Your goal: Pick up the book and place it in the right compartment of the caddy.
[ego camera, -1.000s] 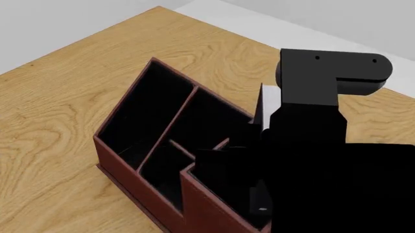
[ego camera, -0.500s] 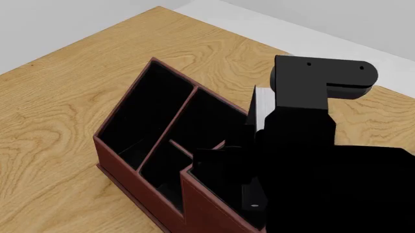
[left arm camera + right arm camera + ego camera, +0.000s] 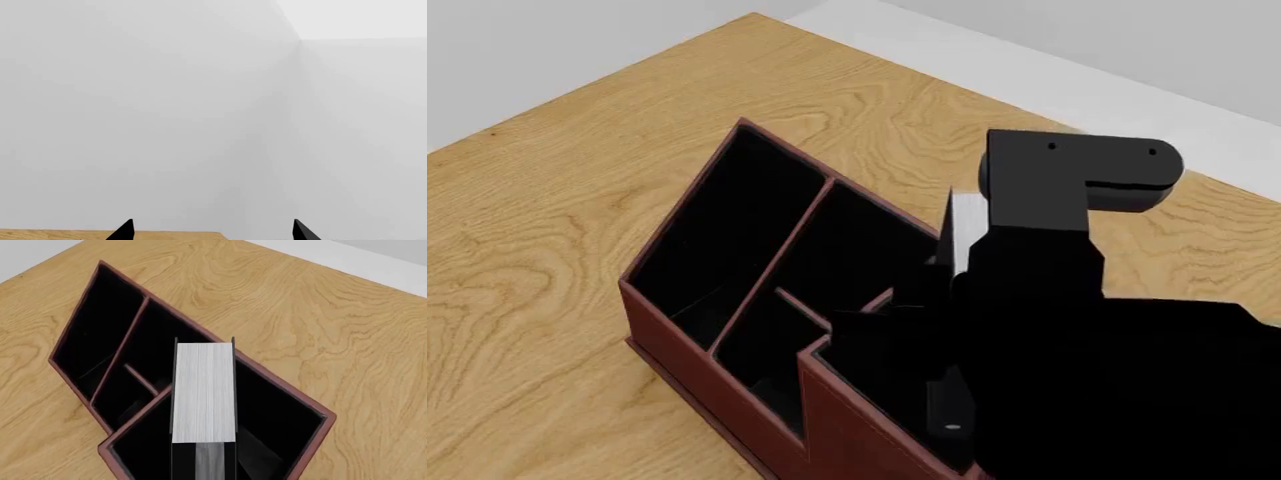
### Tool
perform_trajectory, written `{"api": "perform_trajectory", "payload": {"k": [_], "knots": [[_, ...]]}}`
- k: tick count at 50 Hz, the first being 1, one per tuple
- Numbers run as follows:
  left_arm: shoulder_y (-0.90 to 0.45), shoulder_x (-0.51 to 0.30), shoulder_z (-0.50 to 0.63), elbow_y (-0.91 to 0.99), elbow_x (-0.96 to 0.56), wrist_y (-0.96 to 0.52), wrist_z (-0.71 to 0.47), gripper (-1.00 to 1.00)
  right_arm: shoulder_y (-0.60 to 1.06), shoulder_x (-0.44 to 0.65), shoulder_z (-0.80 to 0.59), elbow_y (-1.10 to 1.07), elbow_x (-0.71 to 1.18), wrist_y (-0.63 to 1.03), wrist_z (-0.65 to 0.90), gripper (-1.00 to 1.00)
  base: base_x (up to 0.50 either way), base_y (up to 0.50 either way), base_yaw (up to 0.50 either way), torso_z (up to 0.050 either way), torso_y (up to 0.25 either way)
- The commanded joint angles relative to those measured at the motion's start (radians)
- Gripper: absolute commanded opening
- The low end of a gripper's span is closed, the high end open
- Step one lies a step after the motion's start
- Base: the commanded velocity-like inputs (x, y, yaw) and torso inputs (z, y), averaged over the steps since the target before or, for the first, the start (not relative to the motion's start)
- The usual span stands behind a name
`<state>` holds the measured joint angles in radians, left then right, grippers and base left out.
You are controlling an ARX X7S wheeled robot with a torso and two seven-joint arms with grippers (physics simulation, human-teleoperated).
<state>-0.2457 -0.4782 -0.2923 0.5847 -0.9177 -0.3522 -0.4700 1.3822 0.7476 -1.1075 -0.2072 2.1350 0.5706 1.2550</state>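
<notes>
I am at the putting-in step: my right gripper [image 3: 203, 460] grips the book [image 3: 204, 390] and holds it upright, page edges up, over the big right compartment [image 3: 280, 410] of the caddy [image 3: 694, 300]. Next I think I must lower it straight down between the walls and then let go. My left gripper [image 3: 210, 231] is spread wide and holds nothing.

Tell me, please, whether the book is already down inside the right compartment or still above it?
Not down yet. The book stands on end over the right compartment, page edges showing, lower end hidden.
</notes>
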Motion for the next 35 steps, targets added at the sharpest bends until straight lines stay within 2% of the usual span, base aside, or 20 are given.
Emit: {"api": "perform_trajectory", "payload": {"k": [1,35], "knots": [[-0.002,0.001,0.011,-0.004,0.009,0.002,0.002,1.00,0.007,-0.005,0.004,0.035,-0.039,0.027,-0.027,-1.00,0.00,0.00,0.00,0.000,0.010],[-0.004,-0.002,0.025,-0.008,0.018,0.007,0.000,1.00,-0.031,-0.043,-0.036,0.134,-0.074,0.042,-0.101,-1.00,0.00,0.00,0.00,0.000,0.001]]}}
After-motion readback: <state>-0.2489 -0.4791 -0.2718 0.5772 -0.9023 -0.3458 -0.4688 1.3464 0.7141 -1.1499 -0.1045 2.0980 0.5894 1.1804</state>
